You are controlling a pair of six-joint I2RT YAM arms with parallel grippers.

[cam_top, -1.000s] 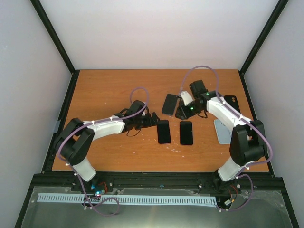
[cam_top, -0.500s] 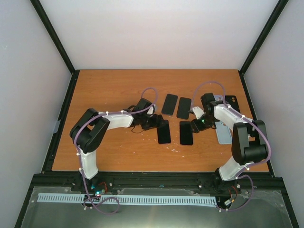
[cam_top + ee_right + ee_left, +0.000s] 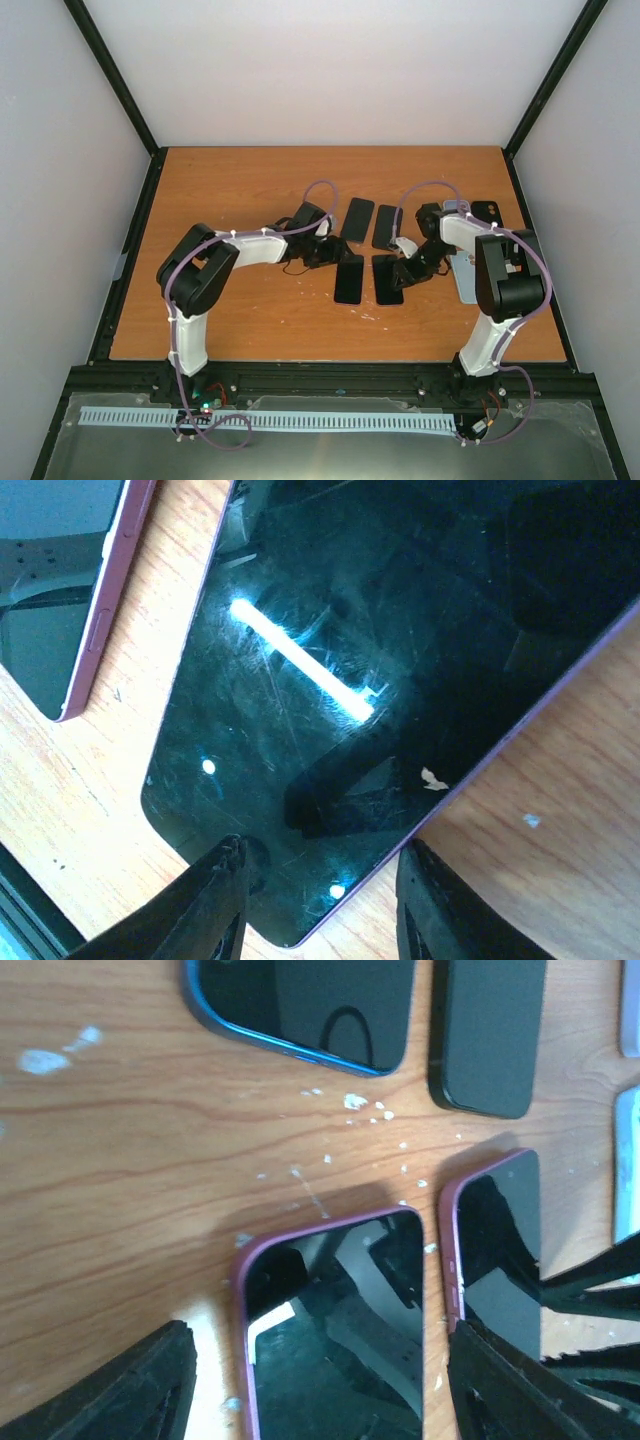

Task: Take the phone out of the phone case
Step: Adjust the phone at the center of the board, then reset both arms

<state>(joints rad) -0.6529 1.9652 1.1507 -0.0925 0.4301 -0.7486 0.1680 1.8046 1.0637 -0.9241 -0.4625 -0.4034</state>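
I'm seeing the left gripper (image 3: 320,1360) hanging open astride a maroon-cased phone (image 3: 340,1300). The right gripper (image 3: 320,885) is straddling a corner of the neighbouring phone (image 3: 380,660), and I cannot tell whether it's gripping.

Bright even overhead light, soft shadows, glare streak on phone (image 3: 400,680), wrist views slightly blurred
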